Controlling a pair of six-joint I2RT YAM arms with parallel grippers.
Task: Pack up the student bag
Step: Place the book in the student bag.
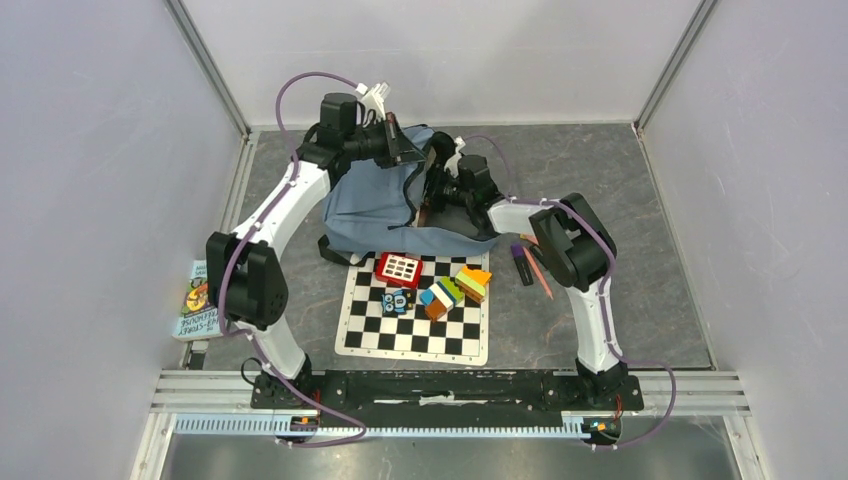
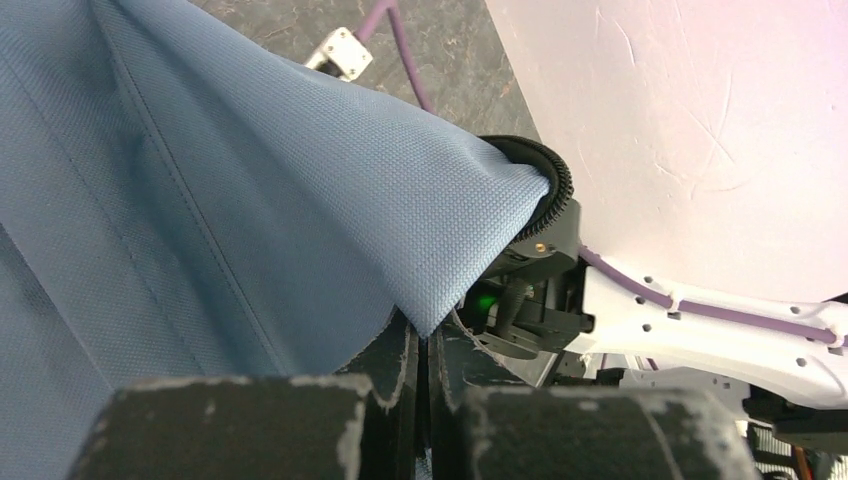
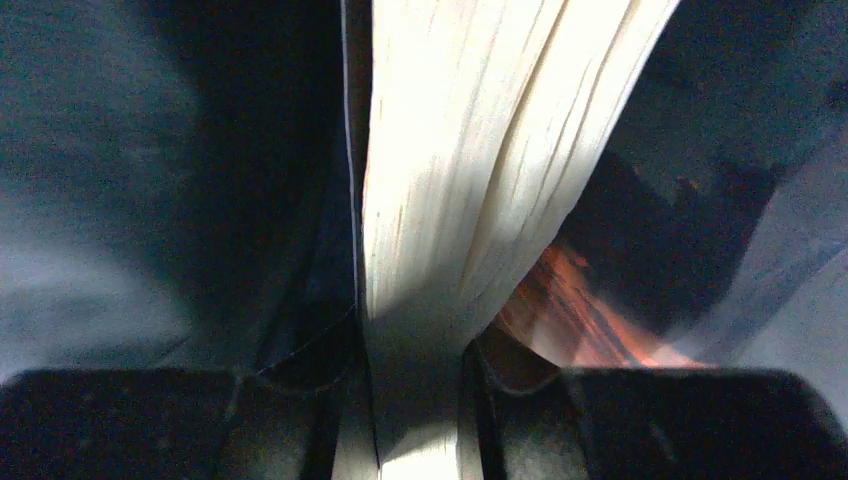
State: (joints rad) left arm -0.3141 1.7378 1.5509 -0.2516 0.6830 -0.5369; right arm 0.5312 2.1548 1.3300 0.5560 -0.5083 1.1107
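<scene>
Left wrist: student bag (image 2: 250, 200) in tool (image 2: 425, 348)

top camera looks down from high behind the arm bases, whole table (image 1: 620, 190) in shot. left wrist camera sits over the left gripper (image 2: 422, 400), hard against student bag (image 2: 200, 220) cloth. right wrist camera is nearer yet, book (image 3: 470, 150) pages filling it. top and left wrist share the bag.

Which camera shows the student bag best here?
Top external: nearly the whole student bag shows, behind the chessboard. Left wrist shows only a fold of its blue fabric pinched in the left pincer. Right wrist shows only dark surroundings, probably its inside, around pale pages in the right pincer.
</scene>
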